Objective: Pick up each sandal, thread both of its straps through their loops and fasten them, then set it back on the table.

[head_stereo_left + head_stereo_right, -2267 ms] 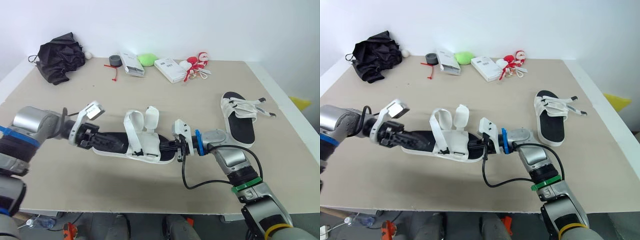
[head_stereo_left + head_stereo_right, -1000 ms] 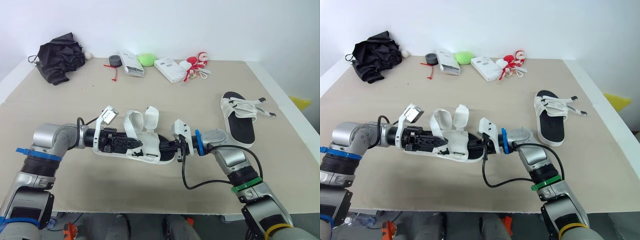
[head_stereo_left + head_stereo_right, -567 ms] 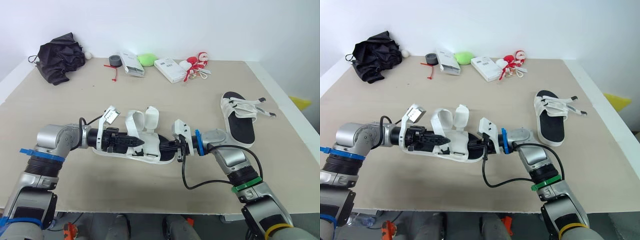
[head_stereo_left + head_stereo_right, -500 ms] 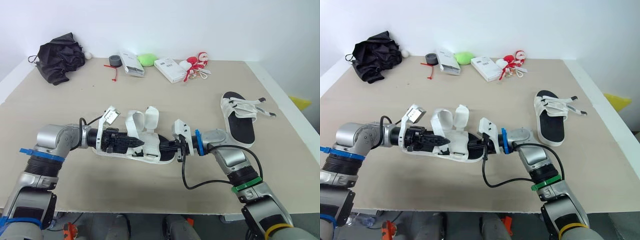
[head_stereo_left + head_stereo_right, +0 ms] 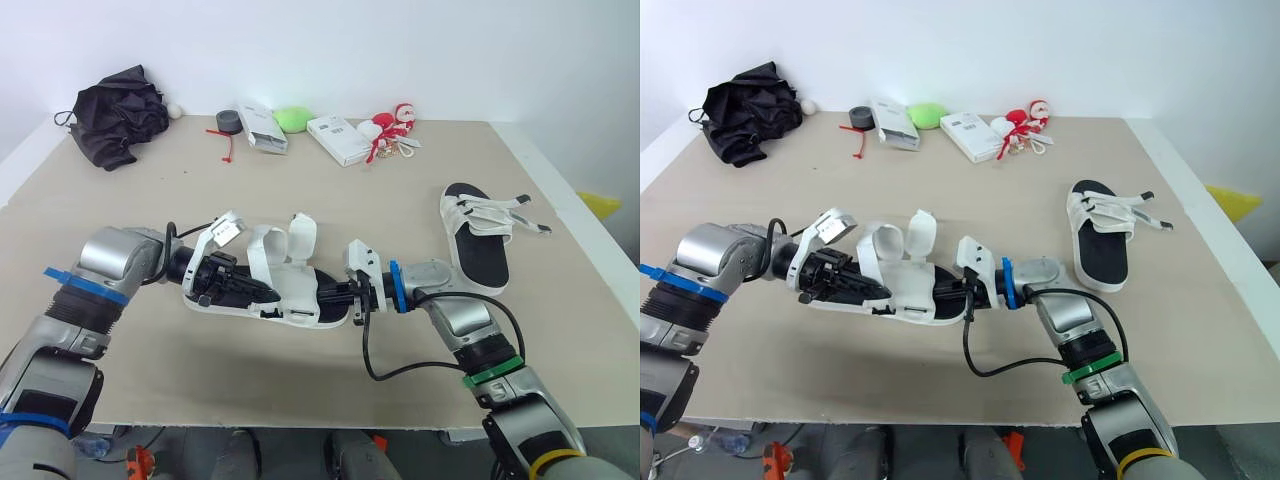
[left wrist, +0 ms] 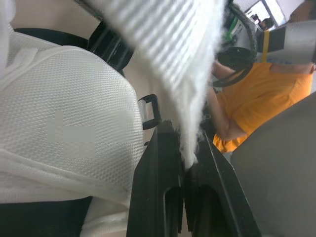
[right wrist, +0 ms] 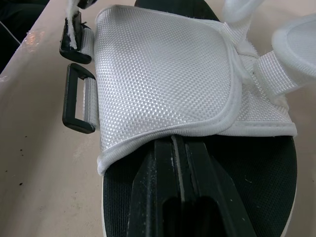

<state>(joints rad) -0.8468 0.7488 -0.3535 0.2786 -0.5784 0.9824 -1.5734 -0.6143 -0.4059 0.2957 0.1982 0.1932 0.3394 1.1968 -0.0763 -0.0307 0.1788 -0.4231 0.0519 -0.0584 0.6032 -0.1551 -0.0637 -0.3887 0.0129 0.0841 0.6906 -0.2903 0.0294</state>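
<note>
The sandal [image 5: 295, 300] sits at frame centre, its long axis running left to right and dipping slightly rightward. The right end effector [image 5: 332, 296] is clenched on its right end. The left end effector [image 5: 260, 296] pinches a white strap [image 6: 170, 54]. Bare bench [image 5: 300, 390] spreads below, and the second sandal [image 5: 478, 240] sits well apart at right.

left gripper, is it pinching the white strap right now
Yes, in the left wrist view the left gripper has its black fingers closed on the white strap end.
</note>
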